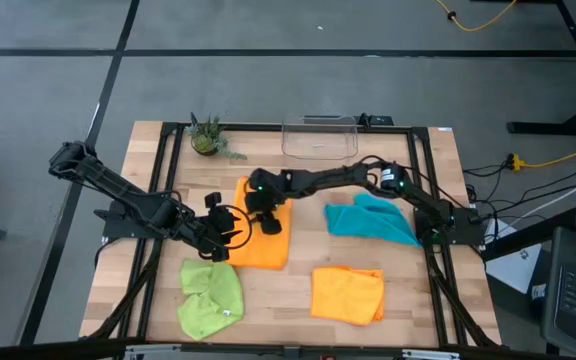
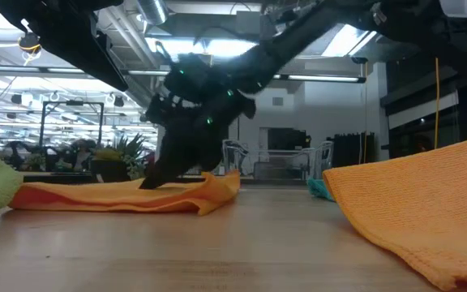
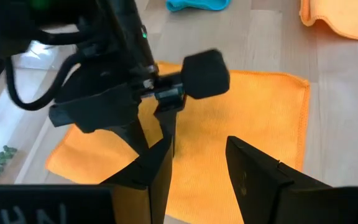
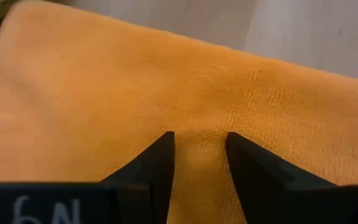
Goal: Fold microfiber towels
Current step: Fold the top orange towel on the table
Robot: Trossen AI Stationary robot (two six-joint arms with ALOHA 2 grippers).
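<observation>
An orange towel lies flat in the table's middle, spread out in a broad rectangle; it also shows in the low view. My right gripper points down onto its middle, fingers a little apart. My left gripper is open at the towel's left edge, its fingers above the cloth and just short of the right gripper. A second orange towel, a lime green towel and a teal towel lie loose on the table. My right gripper comes from above, slanting down, and sets its two fingertips on the towel's top face near the middle of the cloth. A narrow band of cloth shows in the gap between them. The towel lies flat on the table.
A clear plastic bin and a small potted plant stand at the table's far edge. The green towel lies crumpled at the near left, the second orange towel at the near right, and the teal towel at the right of the middle.
</observation>
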